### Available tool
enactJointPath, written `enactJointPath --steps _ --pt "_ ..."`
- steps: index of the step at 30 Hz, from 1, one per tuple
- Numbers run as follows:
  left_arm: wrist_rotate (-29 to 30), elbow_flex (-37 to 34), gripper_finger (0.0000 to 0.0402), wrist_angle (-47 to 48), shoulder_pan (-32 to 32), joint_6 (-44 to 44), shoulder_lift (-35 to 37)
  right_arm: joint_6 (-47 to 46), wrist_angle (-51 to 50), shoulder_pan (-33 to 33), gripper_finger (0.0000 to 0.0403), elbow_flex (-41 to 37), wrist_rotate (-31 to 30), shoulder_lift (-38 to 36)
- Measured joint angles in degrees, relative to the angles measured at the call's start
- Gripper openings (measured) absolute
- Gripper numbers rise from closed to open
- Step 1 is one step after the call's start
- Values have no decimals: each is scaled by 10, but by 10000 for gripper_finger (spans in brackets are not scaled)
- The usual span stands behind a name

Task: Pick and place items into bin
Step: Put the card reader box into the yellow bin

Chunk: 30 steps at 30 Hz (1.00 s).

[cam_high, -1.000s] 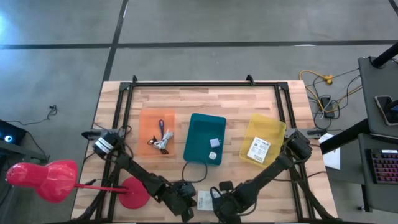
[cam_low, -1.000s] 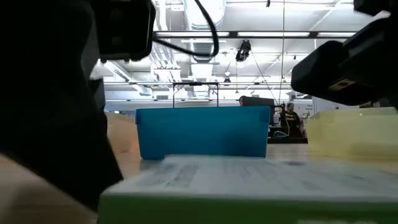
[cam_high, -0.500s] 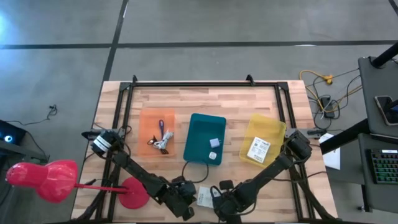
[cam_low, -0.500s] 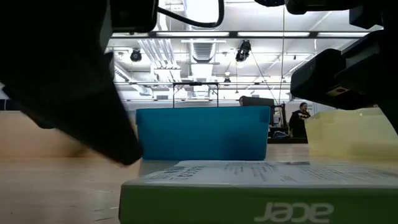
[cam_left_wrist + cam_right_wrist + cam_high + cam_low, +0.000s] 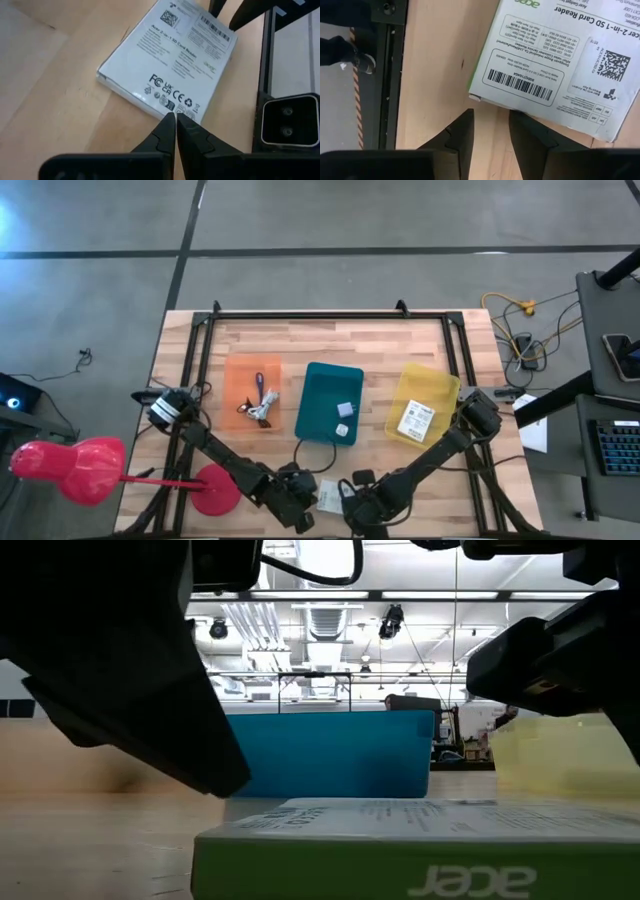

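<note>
Packet: your flat white packet [image 5: 328, 499] lies flat at the table's [image 5: 330, 340] near edge, bare wood around it.
Left gripper [image 5: 176, 120]: fingers pressed together, tips at the packet's edge.
Right gripper [image 5: 491, 122]: fingers spread, empty, just beside its corner.
Bins: teal bin [image 5: 329, 403] mid-table.

Two dark jointed arms, black tapered gripper fingers [image 5: 170, 132], silver-white collar near left arm's base

White packet [image 5: 167, 55] just ahead of left gripper [image 5: 176, 120] tips: reads "Acer 2-in-1 SD Card Reader", FC, UK CA, CE marks. Same packet beyond right gripper [image 5: 490, 125]: "2-in-1 SD Card Reader", barcode, QR code. Low view: green edge [image 5: 400, 865], mirrored "acer".
</note>
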<state>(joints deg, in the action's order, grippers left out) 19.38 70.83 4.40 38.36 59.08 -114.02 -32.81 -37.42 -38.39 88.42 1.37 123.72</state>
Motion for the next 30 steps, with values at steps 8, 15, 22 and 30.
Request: enactJointPath --steps 8,15,22,30 --pt "0 -6 0 -1 -9 -2 -1 16 4 1 129 2 -17 0" --pt "-31 -6 0 -20 -12 1 -24 20 2 0 134 9 -27 0" --pt "-42 -6 0 -31 -7 6 -37 19 1 0 135 9 -44 0" --pt "-49 -8 0 -26 -1 6 -38 21 -1 3 139 9 -95 -5"
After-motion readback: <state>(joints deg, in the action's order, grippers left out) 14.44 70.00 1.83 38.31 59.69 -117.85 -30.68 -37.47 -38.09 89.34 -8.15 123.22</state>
